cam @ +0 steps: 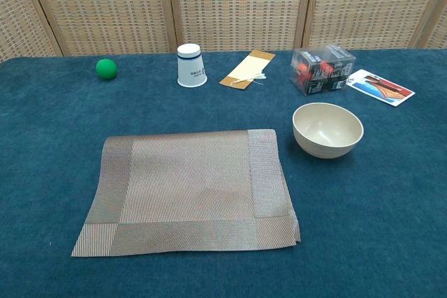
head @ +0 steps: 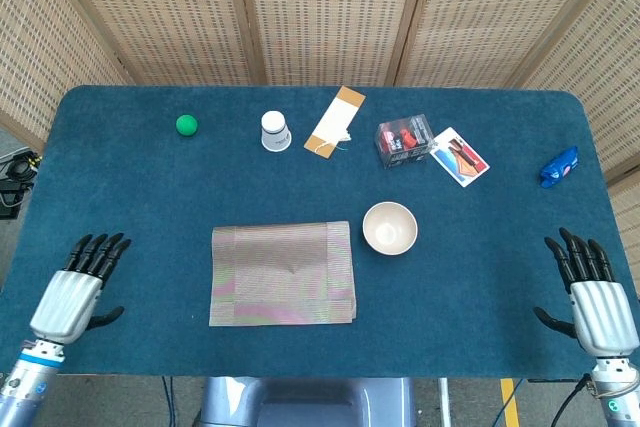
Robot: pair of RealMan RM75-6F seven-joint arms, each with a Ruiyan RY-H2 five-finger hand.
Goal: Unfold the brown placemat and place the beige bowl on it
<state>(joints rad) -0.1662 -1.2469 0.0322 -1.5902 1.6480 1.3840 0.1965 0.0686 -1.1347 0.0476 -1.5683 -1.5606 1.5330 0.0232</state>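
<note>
The brown placemat (head: 282,273) (cam: 190,190) lies folded near the table's front middle, its fold layer showing along the right side. Just to its right the beige bowl (head: 389,227) (cam: 327,129) stands upright and empty. My left hand (head: 72,292) hovers over the front left of the table, fingers spread, holding nothing, well left of the mat. My right hand (head: 590,287) is at the front right edge, fingers spread and empty, far right of the bowl. The chest view shows neither hand.
Along the far side sit a green ball (head: 186,125), an upturned white paper cup (head: 275,131), a tan card (head: 335,121), a clear box (head: 403,139), a picture card (head: 459,156) and a blue object (head: 559,166). The blue cloth table (head: 150,197) is backed by wicker screens.
</note>
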